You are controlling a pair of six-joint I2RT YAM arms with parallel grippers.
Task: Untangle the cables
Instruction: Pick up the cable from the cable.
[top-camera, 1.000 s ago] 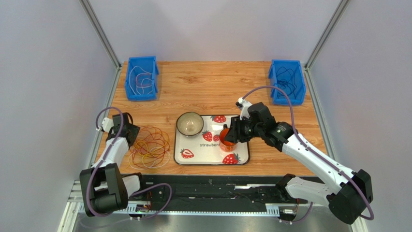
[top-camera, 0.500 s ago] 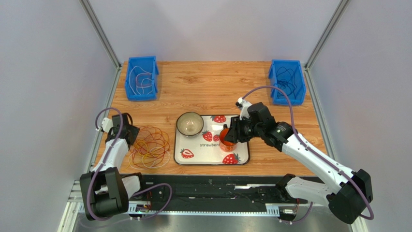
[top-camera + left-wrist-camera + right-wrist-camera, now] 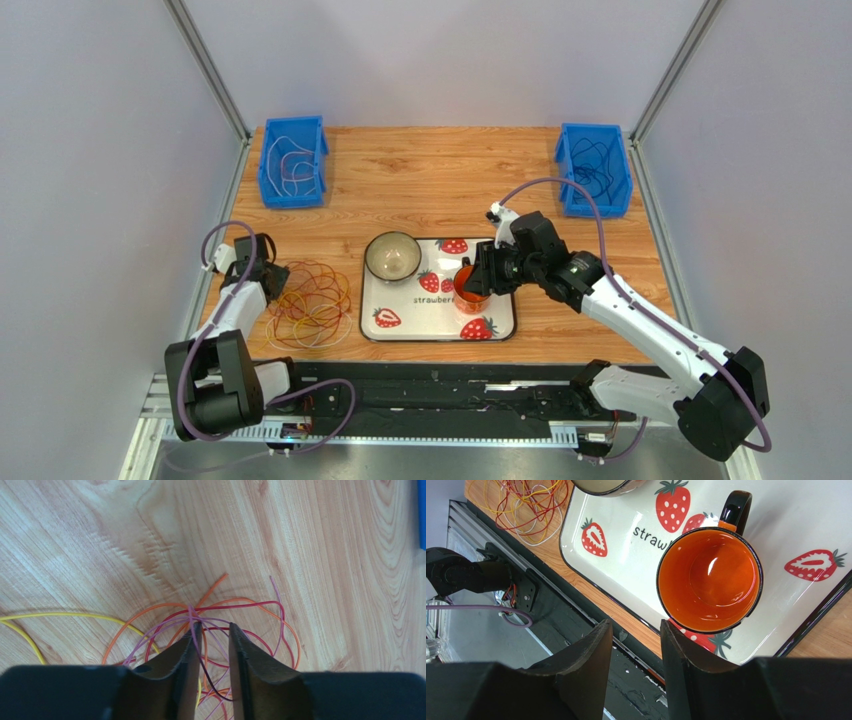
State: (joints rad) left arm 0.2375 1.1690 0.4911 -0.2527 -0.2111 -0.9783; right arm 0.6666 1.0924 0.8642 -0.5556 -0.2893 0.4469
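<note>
The cables (image 3: 310,302) lie as a tangle of thin yellow, orange, red and purple loops on the wood, left of the tray. My left gripper (image 3: 272,278) is down at the tangle's left edge. In the left wrist view its jaws (image 3: 214,626) stand narrowly open, with purple and orange strands of the cables (image 3: 191,612) running through the gap. My right gripper (image 3: 478,275) hovers over the orange mug (image 3: 468,288) on the tray. It is open (image 3: 635,630) with nothing between its fingers; the mug (image 3: 710,577) sits just beyond its right finger.
A strawberry-print tray (image 3: 440,325) holds the mug and a grey bowl (image 3: 392,256). A blue bin (image 3: 293,162) with pale cables stands at the back left, and another blue bin (image 3: 594,170) with dark cables at the back right. The table's near edge borders a black rail.
The left gripper's jaws have narrowed around the strands, and its arm has shifted slightly. The right arm has not moved.
</note>
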